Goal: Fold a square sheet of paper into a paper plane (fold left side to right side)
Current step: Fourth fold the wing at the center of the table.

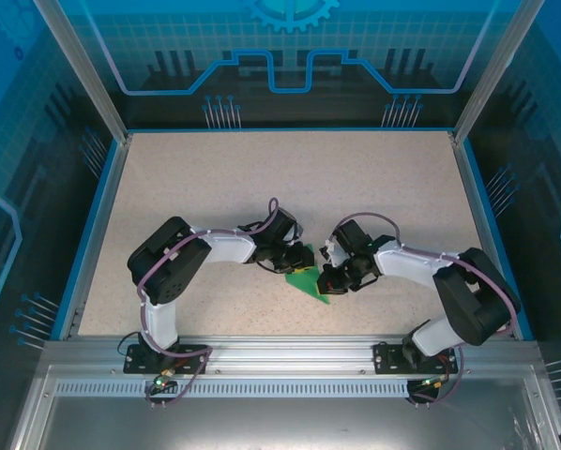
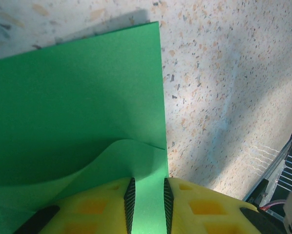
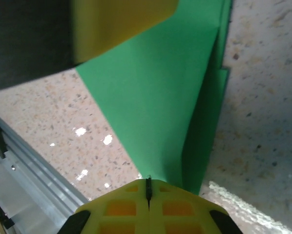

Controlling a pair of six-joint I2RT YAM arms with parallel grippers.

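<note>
The green paper (image 1: 309, 281) lies partly folded near the table's front middle, as a triangle pointing toward the near edge. In the left wrist view the green paper (image 2: 77, 97) lies flat, with a loose flap curling up toward my fingers. My left gripper (image 1: 297, 258) (image 2: 149, 184) is over its left edge, jaws open, and green paper shows in the gap between them. My right gripper (image 1: 329, 278) (image 3: 148, 179) is at the paper's right side. It is shut, and the narrow end of the folded green paper (image 3: 170, 97) runs into its tips.
The speckled beige table (image 1: 215, 187) stretches behind and to both sides. An aluminium rail (image 1: 280, 352) runs along the near edge, close to the paper's tip. Blue walls with metal posts (image 1: 102, 84) enclose the table. A yellow finger of the left gripper (image 3: 121, 19) hangs above the paper.
</note>
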